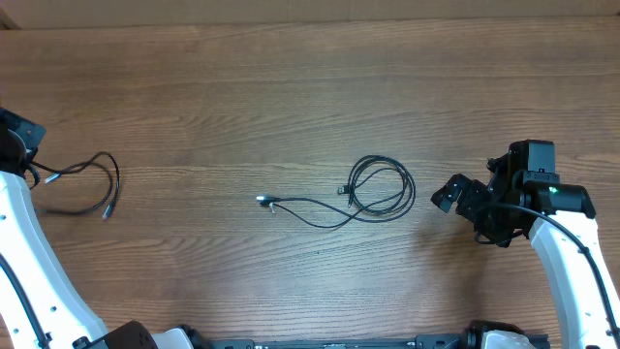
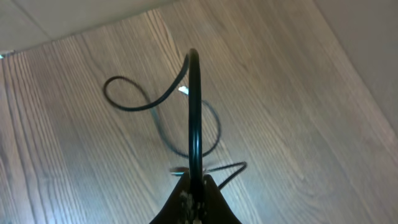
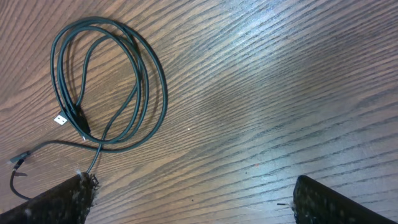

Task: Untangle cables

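The left end effector (image 2: 194,190) is clamping together on the held cable (image 2: 194,106), which is arching away and looping onto the bench (image 2: 298,93). Pulling now is likely tightening that loop. The right end effector (image 3: 196,199) is hanging with fingers wide apart, gripping nothing. Beyond it the coiled cable (image 3: 79,118) is lying mid-bench, well apart from the held one. Pinching several turns together would risk dragging the whole coil.

On the wooden worktop (image 1: 291,87), a coiled cable (image 1: 381,187) lies just toward 3 o'clock from the centre. Its tail trails out toward 9 o'clock and ends in a silver plug (image 1: 263,201). The right gripper (image 1: 453,193) sits near the coil at its 3 o'clock, apart from it. Well away at the worktop's 9 o'clock edge, a second cable (image 1: 95,173) arcs outward from the left gripper (image 1: 27,167), its free end pointing to 6 o'clock.
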`<state>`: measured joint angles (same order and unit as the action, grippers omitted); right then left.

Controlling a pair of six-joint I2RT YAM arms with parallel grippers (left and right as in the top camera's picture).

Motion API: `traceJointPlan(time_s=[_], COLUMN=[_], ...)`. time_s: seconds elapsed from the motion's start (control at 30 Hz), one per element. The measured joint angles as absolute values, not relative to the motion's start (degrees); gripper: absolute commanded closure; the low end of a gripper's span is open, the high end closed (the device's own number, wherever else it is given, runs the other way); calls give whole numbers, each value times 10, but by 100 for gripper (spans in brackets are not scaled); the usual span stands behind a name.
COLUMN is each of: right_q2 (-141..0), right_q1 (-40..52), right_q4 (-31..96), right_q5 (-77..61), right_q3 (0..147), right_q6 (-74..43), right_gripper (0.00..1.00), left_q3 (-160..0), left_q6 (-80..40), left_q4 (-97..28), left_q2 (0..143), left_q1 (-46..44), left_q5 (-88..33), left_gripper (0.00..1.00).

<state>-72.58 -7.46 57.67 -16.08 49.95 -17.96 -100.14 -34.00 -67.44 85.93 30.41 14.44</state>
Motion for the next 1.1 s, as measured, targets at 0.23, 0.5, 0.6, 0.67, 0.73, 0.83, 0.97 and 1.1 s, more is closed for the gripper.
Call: traceJointPlan(time_s=[0.23, 0.5, 0.6, 0.67, 0.73, 0.83, 0.97, 1.1], right_q2=[-726, -726, -726, -726, -726, -726, -726, -726], right_q1=[-75, -75, -74, -75, -74, -75, -75, -75], right_q4=[577, 576, 577, 576, 577, 577, 576, 577], right_q5=[-161, -161, -161, -161, -161, -161, -161, -161], right_q3=[500, 500, 500, 500, 500, 500, 500, 500], right_q6=[-179, -179, -179, -179, -179, -180, -179, -179], right_gripper=[0, 0, 0, 0, 0, 0, 0, 0], left_q3=[-1001, -1001, -1001, -1001, -1001, -1001, -1001, -1001], left_q6=[-344, -347, -347, -346, -349, -352, -355, -355], left_q4=[-649, -609, -602, -602, -602, -602, -610, -621], left_q2=[864, 877, 877, 878, 878, 878, 878, 878], left_q1=[304, 304, 304, 304, 304, 304, 304, 304], left_q5=[149, 149, 149, 149, 150, 148, 134, 108], left_gripper=[96, 96, 87, 51, 24, 19, 19, 18])
